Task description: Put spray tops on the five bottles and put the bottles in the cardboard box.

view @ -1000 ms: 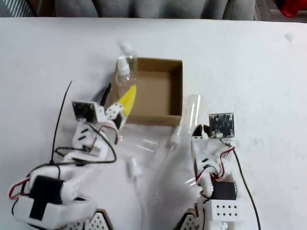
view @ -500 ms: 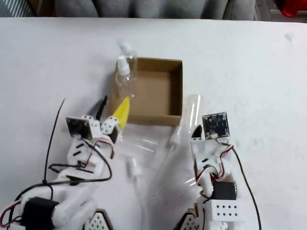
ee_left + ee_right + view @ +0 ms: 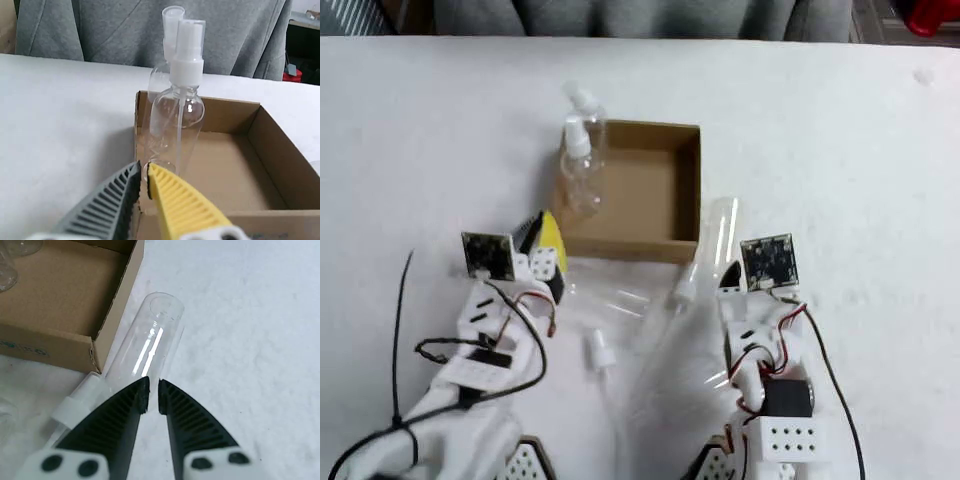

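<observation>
The cardboard box (image 3: pixel 655 195) lies open at mid-table. A clear bottle with a spray top (image 3: pixel 580 170) stands inside it against the left wall, and a second capped bottle (image 3: pixel 584 105) is right behind it. The left wrist view has both bottles (image 3: pixel 178 112) (image 3: pixel 165 70) upright over the box (image 3: pixel 220 160). My left gripper (image 3: pixel 542 238) (image 3: pixel 143 175) is shut and empty, just short of the box's near left corner. My right gripper (image 3: pixel 728 276) (image 3: pixel 153 392) is shut beside an uncapped bottle (image 3: pixel 712 245) (image 3: pixel 147 337) lying along the box's right corner.
More clear bottles (image 3: pixel 620 300) lie on the table between the two arms, hard to make out. A loose white spray top (image 3: pixel 599 350) rests near them. Another, by the lying bottle, has its tube toward the arms. A grey garment hangs behind the far table edge.
My left gripper, open around the front bottle in the box, has drawn back toward the near side and shut. The bottle stays upright. The right arm hardly moved.
</observation>
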Controlling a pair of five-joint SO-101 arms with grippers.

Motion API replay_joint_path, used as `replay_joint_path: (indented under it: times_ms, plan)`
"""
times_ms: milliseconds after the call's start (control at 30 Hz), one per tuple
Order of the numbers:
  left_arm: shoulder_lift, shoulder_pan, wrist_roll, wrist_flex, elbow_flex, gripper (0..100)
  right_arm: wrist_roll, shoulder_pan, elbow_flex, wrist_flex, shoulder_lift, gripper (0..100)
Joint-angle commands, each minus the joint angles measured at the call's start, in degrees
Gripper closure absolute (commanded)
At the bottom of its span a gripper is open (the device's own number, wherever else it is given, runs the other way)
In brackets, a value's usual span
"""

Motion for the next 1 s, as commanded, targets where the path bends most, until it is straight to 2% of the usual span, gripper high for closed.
replay_joint_path:
  times_ms: [0, 267, 433, 567, 633, 800, 967]
  plan:
    - [-10.95, -0.22, -0.35, 16.88, -3.69, 98, 0.88, -0.22, 0.79, 0.31, -0.75, 98.4]
    - [-31.52, 0.04, -0.18, 60.31, -17.76, 98, 0.88, -0.22, 0.79, 0.13, -0.75, 98.4]
    - [-39.08, 0.31, -0.09, 78.24, -26.11, 98, 0.97, -0.31, 0.79, 0.04, -0.75, 98.4]
    - [-39.96, 0.31, 0.79, 89.67, -34.11, 98, 0.97, -0.40, 0.79, 0.04, -0.75, 98.4]
    - [-39.87, 0.31, 3.96, 93.71, -37.89, 98, 0.97, -0.40, 0.79, 0.04, -0.75, 98.4]
    - [-37.32, 2.24, 9.32, 94.59, -43.43, 98, 0.97, -0.57, 0.79, -0.04, -0.75, 98.4]
    - [-21.76, 4.53, 13.98, 94.68, -49.23, 98, 0.97, -0.48, 0.79, -0.04, -0.75, 98.4]
